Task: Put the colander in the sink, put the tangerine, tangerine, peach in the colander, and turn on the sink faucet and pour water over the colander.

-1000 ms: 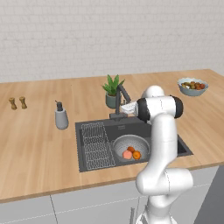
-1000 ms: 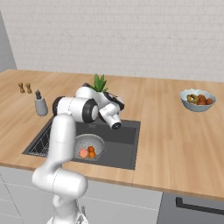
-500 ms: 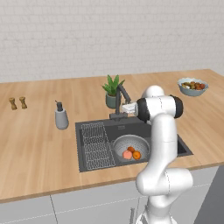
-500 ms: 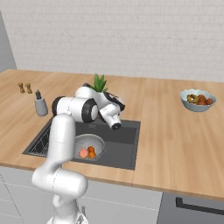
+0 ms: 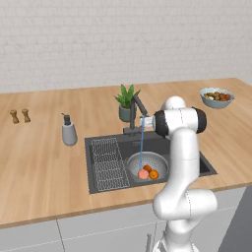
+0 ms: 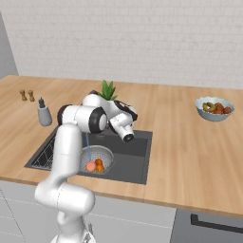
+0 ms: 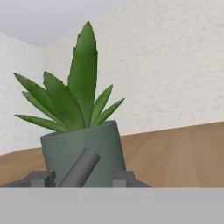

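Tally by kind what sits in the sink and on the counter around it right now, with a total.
Colander: 1
Tangerines: 2
Peach: 1
Sink faucet: 1
Potted plant: 1
Soap dispenser: 1
Bowl of mixed fruit: 1
Small brown shakers: 2
Total: 10

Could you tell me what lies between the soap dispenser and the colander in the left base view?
The wire grid rack in the sink lies between the soap dispenser and the colander.
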